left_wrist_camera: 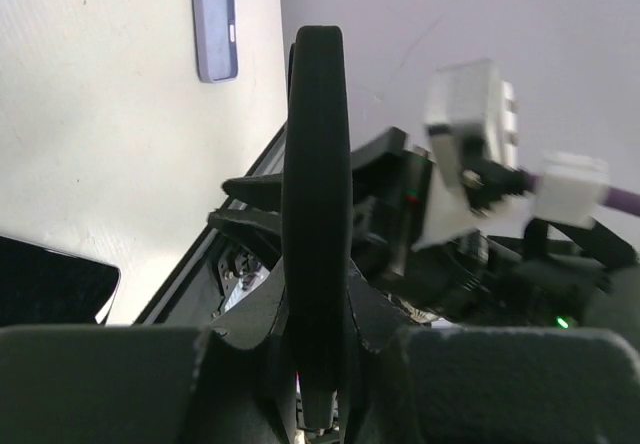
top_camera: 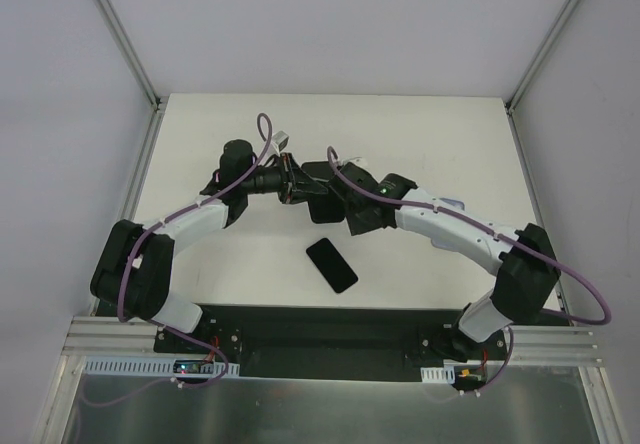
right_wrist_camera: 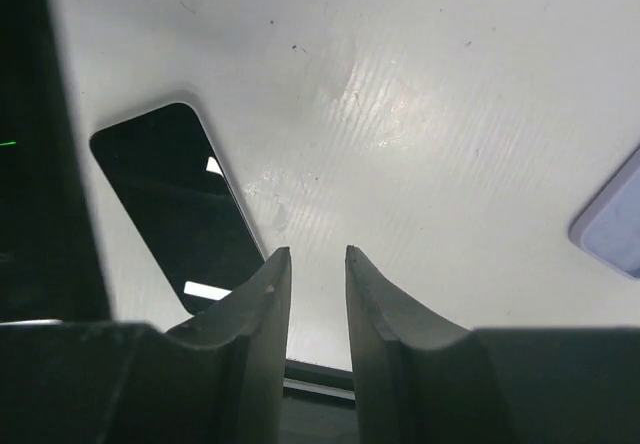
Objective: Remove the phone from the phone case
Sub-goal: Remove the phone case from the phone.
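Observation:
The black phone lies flat on the white table, screen up and bare; it also shows in the right wrist view and the left wrist view. My left gripper is shut on the black phone case and holds it above the table. In the left wrist view the case stands edge-on between that gripper's jaws. My right gripper hovers right beside the case, above the phone. In the right wrist view it is slightly open and empty.
A lavender phone-shaped item lies on the table beside the right forearm; it shows in the left wrist view and the right wrist view. White walls enclose the table on three sides.

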Robot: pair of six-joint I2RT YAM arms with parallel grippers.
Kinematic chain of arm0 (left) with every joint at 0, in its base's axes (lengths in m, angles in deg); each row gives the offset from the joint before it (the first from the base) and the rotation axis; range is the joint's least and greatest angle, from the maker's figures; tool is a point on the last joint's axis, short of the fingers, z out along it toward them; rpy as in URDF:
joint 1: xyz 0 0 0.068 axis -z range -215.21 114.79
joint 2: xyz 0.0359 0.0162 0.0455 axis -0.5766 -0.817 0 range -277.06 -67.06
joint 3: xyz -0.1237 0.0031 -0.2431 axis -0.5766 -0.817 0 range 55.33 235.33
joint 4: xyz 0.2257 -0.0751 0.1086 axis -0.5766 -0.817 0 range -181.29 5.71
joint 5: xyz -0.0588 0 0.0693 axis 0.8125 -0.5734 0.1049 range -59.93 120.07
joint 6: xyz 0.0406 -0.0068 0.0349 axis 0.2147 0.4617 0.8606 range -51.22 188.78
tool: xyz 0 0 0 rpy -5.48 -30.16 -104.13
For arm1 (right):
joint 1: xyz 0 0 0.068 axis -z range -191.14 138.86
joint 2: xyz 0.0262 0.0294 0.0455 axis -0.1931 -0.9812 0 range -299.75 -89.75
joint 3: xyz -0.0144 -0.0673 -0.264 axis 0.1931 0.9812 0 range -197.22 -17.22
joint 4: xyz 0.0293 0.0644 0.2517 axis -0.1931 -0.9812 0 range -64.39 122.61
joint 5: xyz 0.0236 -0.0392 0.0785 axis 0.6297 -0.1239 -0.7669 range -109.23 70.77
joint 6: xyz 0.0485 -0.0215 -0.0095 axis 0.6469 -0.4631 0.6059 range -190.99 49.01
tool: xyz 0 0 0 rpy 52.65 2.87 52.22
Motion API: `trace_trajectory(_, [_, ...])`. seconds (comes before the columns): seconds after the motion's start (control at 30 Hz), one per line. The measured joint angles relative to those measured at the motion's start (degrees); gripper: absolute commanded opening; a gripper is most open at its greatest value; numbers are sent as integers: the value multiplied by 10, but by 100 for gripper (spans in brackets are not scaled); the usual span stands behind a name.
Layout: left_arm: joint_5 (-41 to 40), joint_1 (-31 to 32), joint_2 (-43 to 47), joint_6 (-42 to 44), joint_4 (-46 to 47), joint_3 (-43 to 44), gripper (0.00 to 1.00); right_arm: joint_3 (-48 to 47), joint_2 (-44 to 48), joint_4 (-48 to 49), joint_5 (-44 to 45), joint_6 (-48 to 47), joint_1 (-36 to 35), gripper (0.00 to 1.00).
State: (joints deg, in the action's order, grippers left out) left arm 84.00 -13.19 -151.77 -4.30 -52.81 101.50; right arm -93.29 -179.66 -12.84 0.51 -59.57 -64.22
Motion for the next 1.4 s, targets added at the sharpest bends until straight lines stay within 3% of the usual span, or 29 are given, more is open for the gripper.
trace_trajectory(0.33, [12, 0, 6, -37, 43, 1, 0, 123, 76, 84, -148, 40, 76, 30])
trace_trajectory(0.63, [14, 0, 7, -44, 59, 1, 0, 111, 230, 102, -186, 66, 127, 32])
trace_trajectory(0.83, [14, 0, 7, -45, 60, 1, 0, 64, 224, 119, -223, 75, 128, 32])
trace_trajectory(1.4, [16, 0, 7, -53, 72, 1, 0, 69, 182, 147, -284, 96, 129, 32])
